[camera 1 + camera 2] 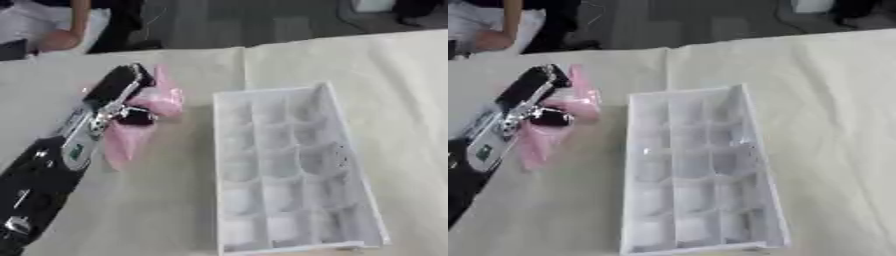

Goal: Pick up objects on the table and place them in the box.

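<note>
A pink soft packet (140, 117) hangs left of the box, and my left hand (121, 97) is shut on it, thumb and fingers pinching its middle. Part of the packet droops below the hand, toward the table. The white plastic box (289, 167), divided into several compartments, lies to the right of the hand, its long side running away from me. Its compartments look empty. My right hand shows in neither view.
A pale cloth (402, 100) covers the table. A fold line runs from the far edge toward the box. A person sits beyond the table's far left edge and touches nothing.
</note>
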Motion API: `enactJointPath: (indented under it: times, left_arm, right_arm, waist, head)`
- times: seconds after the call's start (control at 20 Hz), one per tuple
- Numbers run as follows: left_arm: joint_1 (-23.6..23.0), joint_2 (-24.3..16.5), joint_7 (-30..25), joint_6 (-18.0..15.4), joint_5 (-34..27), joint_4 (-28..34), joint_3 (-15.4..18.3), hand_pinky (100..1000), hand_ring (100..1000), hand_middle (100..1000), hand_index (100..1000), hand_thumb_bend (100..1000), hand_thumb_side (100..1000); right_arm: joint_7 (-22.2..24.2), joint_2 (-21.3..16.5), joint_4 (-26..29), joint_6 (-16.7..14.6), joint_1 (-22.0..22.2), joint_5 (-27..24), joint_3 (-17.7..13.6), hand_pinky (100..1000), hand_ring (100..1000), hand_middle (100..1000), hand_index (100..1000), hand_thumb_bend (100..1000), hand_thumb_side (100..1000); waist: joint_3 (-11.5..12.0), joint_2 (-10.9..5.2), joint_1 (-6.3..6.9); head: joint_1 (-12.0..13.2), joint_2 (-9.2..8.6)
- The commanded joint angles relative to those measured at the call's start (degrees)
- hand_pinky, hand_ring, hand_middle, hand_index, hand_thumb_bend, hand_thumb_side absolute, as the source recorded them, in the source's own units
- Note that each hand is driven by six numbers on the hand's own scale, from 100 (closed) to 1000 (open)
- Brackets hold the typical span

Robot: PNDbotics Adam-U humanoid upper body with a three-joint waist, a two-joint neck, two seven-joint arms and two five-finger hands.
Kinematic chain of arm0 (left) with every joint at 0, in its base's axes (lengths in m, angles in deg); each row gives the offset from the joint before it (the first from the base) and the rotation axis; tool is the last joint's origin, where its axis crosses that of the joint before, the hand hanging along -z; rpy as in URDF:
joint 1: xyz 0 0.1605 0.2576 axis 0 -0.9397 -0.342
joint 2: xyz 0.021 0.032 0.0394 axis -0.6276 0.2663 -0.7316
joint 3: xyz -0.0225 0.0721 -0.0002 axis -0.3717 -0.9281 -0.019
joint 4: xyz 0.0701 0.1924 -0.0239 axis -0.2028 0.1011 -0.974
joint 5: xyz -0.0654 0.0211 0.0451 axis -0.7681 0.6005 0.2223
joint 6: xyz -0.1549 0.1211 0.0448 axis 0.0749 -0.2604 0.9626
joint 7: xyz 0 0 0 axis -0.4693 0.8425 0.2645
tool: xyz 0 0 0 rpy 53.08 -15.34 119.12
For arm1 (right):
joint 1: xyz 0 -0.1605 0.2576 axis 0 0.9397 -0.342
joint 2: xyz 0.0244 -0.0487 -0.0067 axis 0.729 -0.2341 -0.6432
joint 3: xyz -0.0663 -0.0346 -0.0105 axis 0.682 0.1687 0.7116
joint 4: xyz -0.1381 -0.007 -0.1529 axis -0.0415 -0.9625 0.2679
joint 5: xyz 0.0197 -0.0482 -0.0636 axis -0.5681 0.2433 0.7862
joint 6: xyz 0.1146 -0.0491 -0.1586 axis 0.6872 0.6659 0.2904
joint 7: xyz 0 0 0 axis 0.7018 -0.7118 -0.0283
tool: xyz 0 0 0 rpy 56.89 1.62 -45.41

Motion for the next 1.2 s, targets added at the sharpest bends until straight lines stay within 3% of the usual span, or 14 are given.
enactJointPath:
  times: [0.05, 0.1, 0.15, 0.45, 0.65, 0.9, 0.95, 1.0, 1.05, 1.2]
  left_arm:
    - [0.4, -5.8, -1.0, 1.2, -1.6, 7.5, 1.6, 100, 100, 100, 139, 254, 100]
    - [0.3, -7.2, -1.6, 1.2, -1.9, 9.6, 1.7, 100, 100, 100, 138, 100, 100]
    - [0.2, -8.3, -2.1, 1.3, -2.1, 11.3, 1.8, 100, 100, 100, 143, 256, 100]
    - [-0.4, -12.8, -4.6, 1.5, -4.5, 20.0, 1.4, 100, 100, 100, 145, 249, 100]
    - [0.4, -13.2, -7.6, 1.0, -6.9, 24.2, -1.7, 100, 100, 100, 152, 251, 100]
    - [3.4, -14.6, -13.6, 3.6, -5.3, 29.0, -6.3, 100, 100, 100, 172, 218, 100]
    - [4.2, -14.6, -14.4, 4.3, -5.0, 29.5, -7.1, 100, 100, 100, 173, 216, 100]
    - [5.1, -14.2, -15.0, 4.3, -5.1, 29.7, -8.1, 100, 100, 100, 173, 210, 100]
    - [5.8, -13.6, -15.6, 4.2, -5.3, 29.8, -8.9, 100, 100, 100, 173, 208, 100]
    - [7.9, -10.6, -17.3, 3.6, -6.0, 29.9, -11.1, 100, 100, 100, 172, 196, 100]
  right_arm:
    - [0.1, -1.2, 0.7, 0.2, -0.6, -0.2, -0.6, 644, 754, 763, 758, 100, 916]
    - [0.2, -1.2, 0.7, 0.2, -0.5, -0.2, -0.5, 645, 754, 763, 758, 100, 916]
    - [0.2, -1.3, 0.7, 0.3, -0.5, -0.2, -0.5, 645, 754, 763, 758, 100, 916]
    - [0.4, -1.4, 0.7, 0.5, -0.4, -0.3, -0.4, 645, 754, 763, 758, 100, 916]
    - [0.6, -1.2, 0.7, 0.7, -0.7, -0.5, -0.3, 645, 754, 763, 758, 100, 915]
    - [0.8, -1.8, 0.7, 0.7, -1.2, -0.6, -0.1, 645, 754, 764, 758, 100, 918]
    - [0.8, -2.0, 0.7, 0.7, -1.3, -0.6, -0.1, 644, 754, 764, 758, 100, 919]
    - [0.8, -2.0, 0.7, 0.7, -1.4, -0.5, 0.0, 644, 754, 763, 758, 100, 856]
    - [0.7, -2.1, 0.7, 0.6, -1.5, -0.5, 0.0, 644, 754, 764, 758, 100, 919]
    - [0.7, -1.9, 0.7, 0.7, -1.5, -0.5, 0.0, 644, 754, 764, 758, 100, 917]
  waist:
    - [0.2, -1.18, -0.15]
    - [0.3, -1.27, -0.13]
    - [0.4, -1.38, -0.10]
    - [0.8, -1.87, 0.01]
    - [0.6, -1.79, -0.05]
    - [-0.3, -1.80, -0.07]
    - [-0.5, -1.86, -0.04]
    - [-0.7, -1.96, 0.01]
    - [-0.8, -2.03, 0.05]
    - [-1.2, -2.12, 0.16]
  head:
    - [-0.7, -0.13]
    - [-0.8, -0.13]
    - [-0.8, -0.13]
    - [-0.9, -0.13]
    - [-0.5, -0.13]
    - [0.2, -0.13]
    - [0.3, -0.13]
    - [0.4, -0.13]
    - [0.4, -0.13]
    - [0.4, -0.13]
